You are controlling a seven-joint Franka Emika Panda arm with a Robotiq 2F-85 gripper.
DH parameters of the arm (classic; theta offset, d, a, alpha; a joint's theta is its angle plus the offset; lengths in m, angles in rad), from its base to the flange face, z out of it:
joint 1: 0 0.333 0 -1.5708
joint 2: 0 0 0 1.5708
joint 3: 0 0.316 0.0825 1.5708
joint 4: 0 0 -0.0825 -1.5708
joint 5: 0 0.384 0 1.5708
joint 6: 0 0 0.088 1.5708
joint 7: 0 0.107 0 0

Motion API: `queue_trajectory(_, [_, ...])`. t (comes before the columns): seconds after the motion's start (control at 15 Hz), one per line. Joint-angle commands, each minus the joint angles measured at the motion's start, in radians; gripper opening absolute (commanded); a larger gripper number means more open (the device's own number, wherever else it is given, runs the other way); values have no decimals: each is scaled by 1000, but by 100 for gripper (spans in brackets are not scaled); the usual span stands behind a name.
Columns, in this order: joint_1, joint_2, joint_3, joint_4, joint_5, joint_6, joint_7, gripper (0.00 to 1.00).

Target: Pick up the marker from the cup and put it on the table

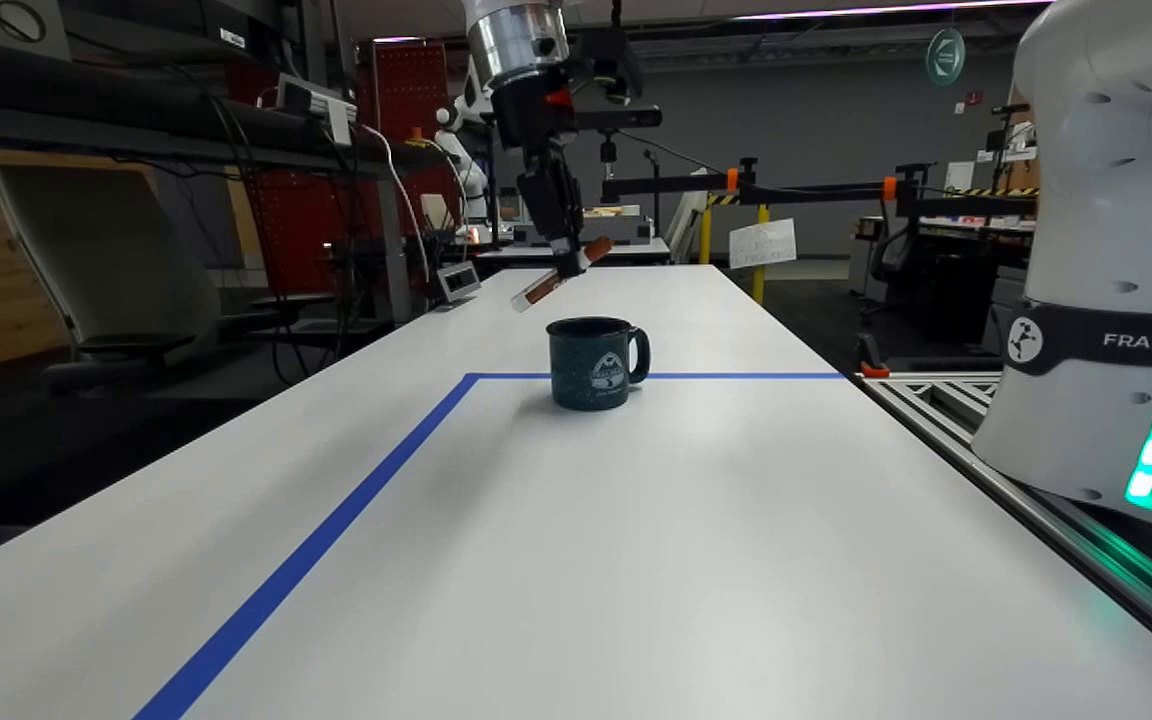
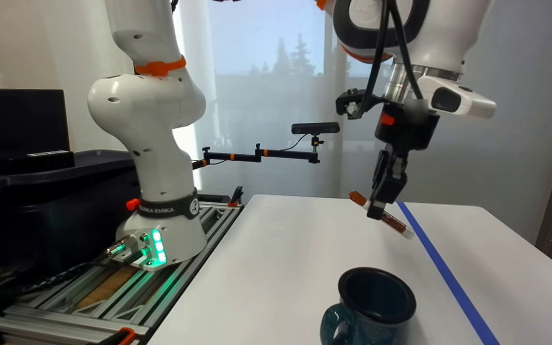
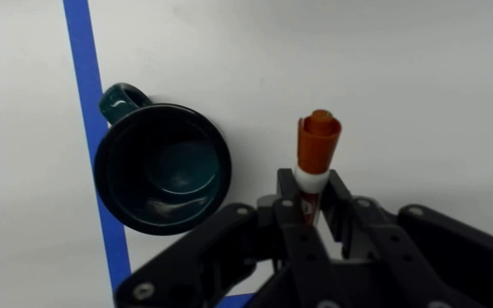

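Observation:
The marker [image 3: 318, 143] has an orange-red cap, a white ring and a dark reddish body. My gripper [image 3: 310, 179] is shut on it around the white ring and upper body. In both exterior views the marker [image 1: 542, 291] [image 2: 393, 223] is tilted and held in the air by the gripper [image 1: 568, 256] [image 2: 377, 209]. The dark teal cup [image 1: 588, 365] [image 2: 376, 328] stands upright on the white table [image 1: 636, 560] [image 2: 257, 278], below and apart from the marker. In the wrist view the cup [image 3: 163, 171] is left of the jaws, and its visible inside holds nothing.
Blue tape lines [image 1: 336, 520] [image 2: 448, 275] mark the table, and one runs under the cup [image 3: 86, 77]. The white robot base [image 1: 1106, 420] [image 2: 166, 230] stands on a metal frame along one table edge. A camera on a black arm [image 2: 315, 128] is behind the table.

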Motion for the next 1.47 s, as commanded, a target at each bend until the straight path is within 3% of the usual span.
queue_trajectory(0.0, [38,-44,22,-119,52,161,-43,5])
queue_trajectory(0.53, [71,73,45,-306,164,628,-178,5])
queue_trajectory(0.73, [60,126,60,-324,212,703,-256,5])
queue_trajectory(1.07, [34,175,88,-319,210,716,-308,5])
queue_trajectory(1.13, [34,177,85,-318,189,706,-293,41])
queue_trajectory(1.4, [45,129,68,-328,109,647,-226,67])
